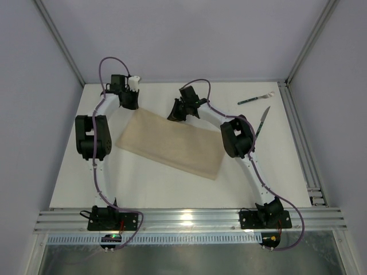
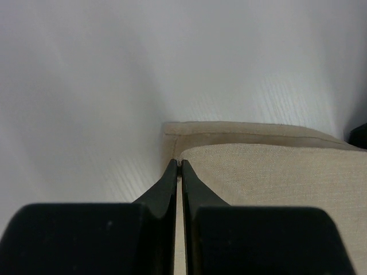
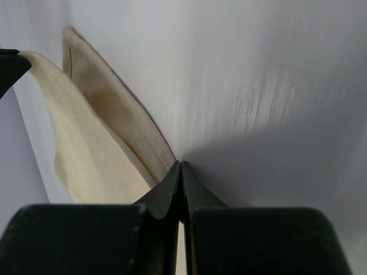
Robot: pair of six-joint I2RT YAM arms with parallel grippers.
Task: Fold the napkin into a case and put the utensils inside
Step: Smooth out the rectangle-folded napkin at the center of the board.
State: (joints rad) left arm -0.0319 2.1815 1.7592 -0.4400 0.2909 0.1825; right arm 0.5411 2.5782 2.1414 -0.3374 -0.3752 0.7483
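Observation:
The beige napkin lies on the white table as a slanted oblong, its upper layer folded over a lower one. My left gripper is at its far left corner, shut, with the upper layer's edge pinched between the tips. Partway along the far edge my right gripper is also shut, cloth showing between its fingers; the upper layer rises off the lower one there. The fork and the knife, both with dark green handles, lie at the far right, apart from the cloth.
Metal rails run along the table's right side and its near edge. Grey walls enclose the back and sides. The right arm's elbow sits close to the knife.

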